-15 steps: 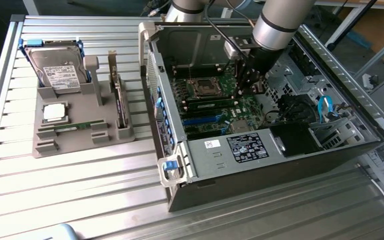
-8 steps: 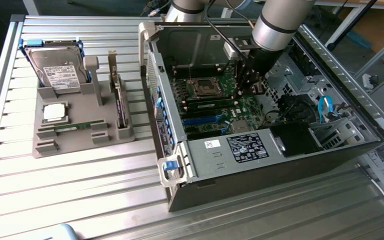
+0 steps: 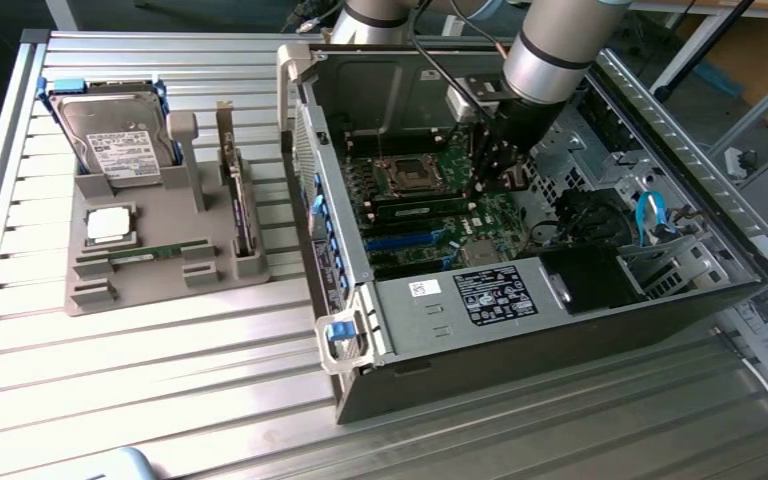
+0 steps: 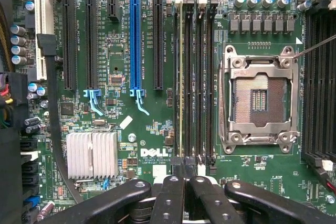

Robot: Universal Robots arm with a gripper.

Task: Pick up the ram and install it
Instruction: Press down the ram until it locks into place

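- Green and slim, the circuit-board ram [image 4: 181, 77] shows edge-on as a pale line. It runs the full length of a long black memory slot on the green Dell motherboard [image 4: 115, 61].
- Its slot is the one farthest from the open silver metal processor socket [image 4: 260, 100]. The three neighbouring black slots [image 4: 202, 77] stand empty.
- The black metal claw [image 4: 185, 169] is clenched, with only a thin slit between its fingers, and sits right at one end of the stick. Whether it pinches that end, presses on it or merely hovers cannot be told.
- By this lie, the pick-up and the carry into the dark open computer case [image 3: 398, 360] look done, and the stick appears entered in its slot.
- Likely left is the full seating. Whether the white end latches have closed on the stick cannot be made out.
- A twin green stick [image 3: 144, 252] stands on its long edge in the grey plastic parts tray [image 3: 91, 300] on the silver slatted counter [image 3: 157, 380], well apart from the case and untouched.
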